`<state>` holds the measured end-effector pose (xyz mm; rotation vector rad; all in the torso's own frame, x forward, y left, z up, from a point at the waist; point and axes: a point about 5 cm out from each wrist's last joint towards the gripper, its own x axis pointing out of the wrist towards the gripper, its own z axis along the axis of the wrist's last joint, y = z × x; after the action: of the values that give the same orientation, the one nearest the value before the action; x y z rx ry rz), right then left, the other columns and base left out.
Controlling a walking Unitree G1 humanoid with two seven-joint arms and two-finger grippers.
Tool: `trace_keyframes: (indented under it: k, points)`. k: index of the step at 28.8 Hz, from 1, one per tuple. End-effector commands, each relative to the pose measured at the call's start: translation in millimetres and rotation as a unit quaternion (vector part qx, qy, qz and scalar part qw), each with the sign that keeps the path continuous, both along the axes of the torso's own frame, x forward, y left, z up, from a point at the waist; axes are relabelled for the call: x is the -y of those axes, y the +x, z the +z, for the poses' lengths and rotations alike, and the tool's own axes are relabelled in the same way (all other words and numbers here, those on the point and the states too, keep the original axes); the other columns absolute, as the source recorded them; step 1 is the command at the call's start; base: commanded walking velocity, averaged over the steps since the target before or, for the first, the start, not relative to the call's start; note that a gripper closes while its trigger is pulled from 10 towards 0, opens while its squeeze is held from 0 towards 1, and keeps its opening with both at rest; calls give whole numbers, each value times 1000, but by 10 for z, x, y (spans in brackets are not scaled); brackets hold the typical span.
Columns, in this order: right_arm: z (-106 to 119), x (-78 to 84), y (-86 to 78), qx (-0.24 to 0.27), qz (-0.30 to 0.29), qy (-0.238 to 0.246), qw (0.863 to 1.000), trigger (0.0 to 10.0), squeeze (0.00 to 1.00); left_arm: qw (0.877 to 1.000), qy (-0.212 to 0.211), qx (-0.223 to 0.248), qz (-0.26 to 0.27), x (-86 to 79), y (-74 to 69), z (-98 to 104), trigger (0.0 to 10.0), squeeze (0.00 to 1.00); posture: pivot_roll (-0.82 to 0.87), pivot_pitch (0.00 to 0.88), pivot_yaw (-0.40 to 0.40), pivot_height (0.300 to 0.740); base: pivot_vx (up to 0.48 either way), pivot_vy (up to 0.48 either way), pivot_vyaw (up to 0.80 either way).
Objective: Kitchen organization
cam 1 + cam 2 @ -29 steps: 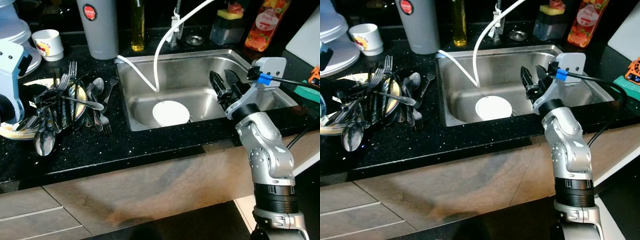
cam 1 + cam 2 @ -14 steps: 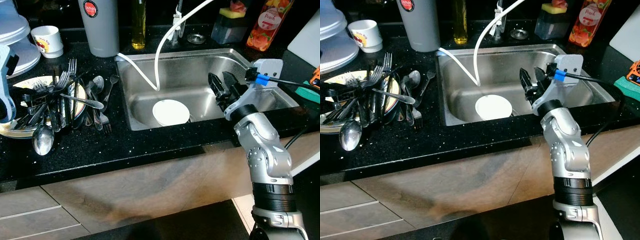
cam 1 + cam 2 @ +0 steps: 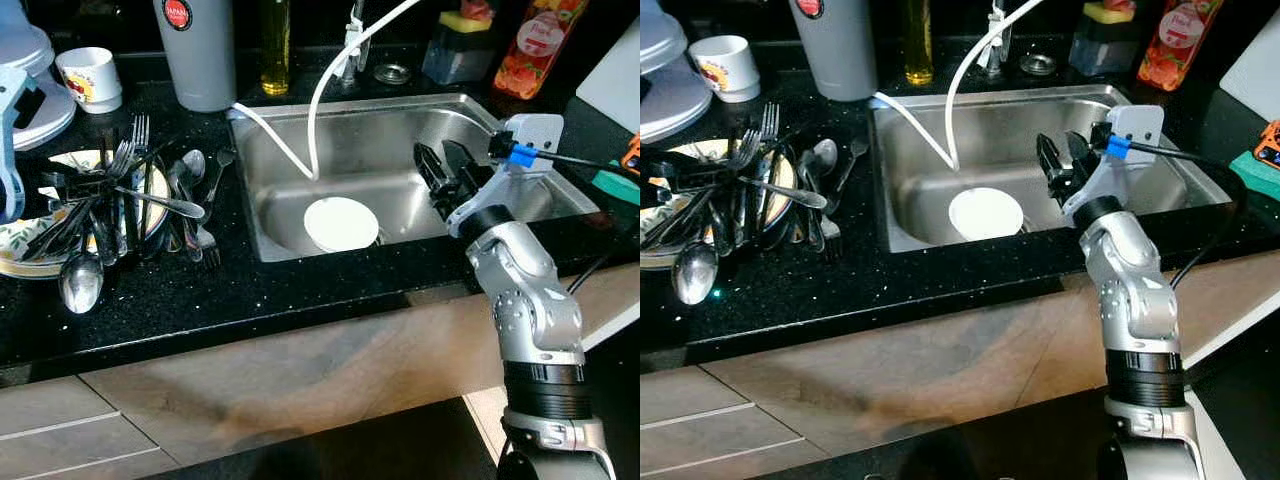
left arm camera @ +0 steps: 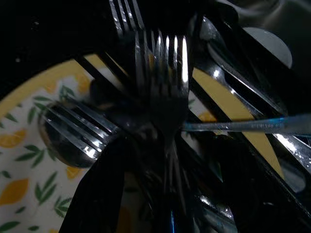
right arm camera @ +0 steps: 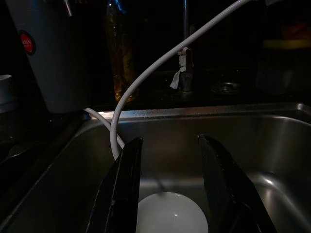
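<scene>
Right hand (image 3: 436, 165) open above sink (image 3: 560, 172), clear of white plate (image 3: 340, 224)

1. A heap of silver metal forks and spoons (image 3: 130, 205) is seen piled crosswise on a yellow-rimmed plate with lemon print (image 3: 25, 250) on the black speckled desk (image 3: 250, 290), left of the sink.
2. A round white plate (image 3: 341, 224) is seen lying flat in the stainless steel sink (image 3: 400, 150).

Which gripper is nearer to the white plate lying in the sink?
Right. The right gripper hovers open over the sink, just right of the white plate. The left gripper is over the cutlery pile on the counter, left of the sink.
</scene>
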<state>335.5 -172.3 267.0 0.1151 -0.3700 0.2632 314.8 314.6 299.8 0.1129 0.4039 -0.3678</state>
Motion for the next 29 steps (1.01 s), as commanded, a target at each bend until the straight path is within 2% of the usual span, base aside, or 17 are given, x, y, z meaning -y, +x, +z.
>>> trace_keyframes:
  k: [1,5,9,10,11,26,27,28,29]
  points:
    - [-5,2,2,0,1,4,1000,10000,0,1000,12,-17,4,-45,-49,-8,10000,0,124,126,-22,740,0,0,0]
    - [-12,-5,-4,-1,2,4,1000,10000,0,999,5,-38,4,-40,-52,-153,10000,0,122,125,-22,740,0,0,0]
    - [-12,-3,-5,-1,2,4,1000,10000,0,999,8,-42,2,-49,-49,-172,10000,0,122,125,-22,740,0,0,0]
    - [-10,7,-3,-1,2,2,1000,10000,0,999,6,-49,9,-72,-30,-213,3412,0,122,125,-22,740,0,0,0]
    - [-6,10,-2,0,2,2,1000,10000,0,999,6,-50,13,-80,-23,-225,0,0,122,125,-22,740,0,0,0]
    - [-2,2,4,1,3,4,1000,10000,0,1000,16,-19,19,-90,10,-57,0,0,123,126,-28,740,0,0,0]
    - [3,3,4,1,3,4,1000,10000,0,1000,14,1,17,-82,16,30,0,0,123,126,-28,740,0,0,0]
    - [6,6,3,2,3,4,1000,10000,0,1000,10,24,17,-73,20,145,2431,0,119,125,-30,740,0,0,0]
    - [8,8,3,2,3,4,1000,10000,0,998,5,52,18,-61,18,283,10000,0,119,125,-30,740,0,0,0]
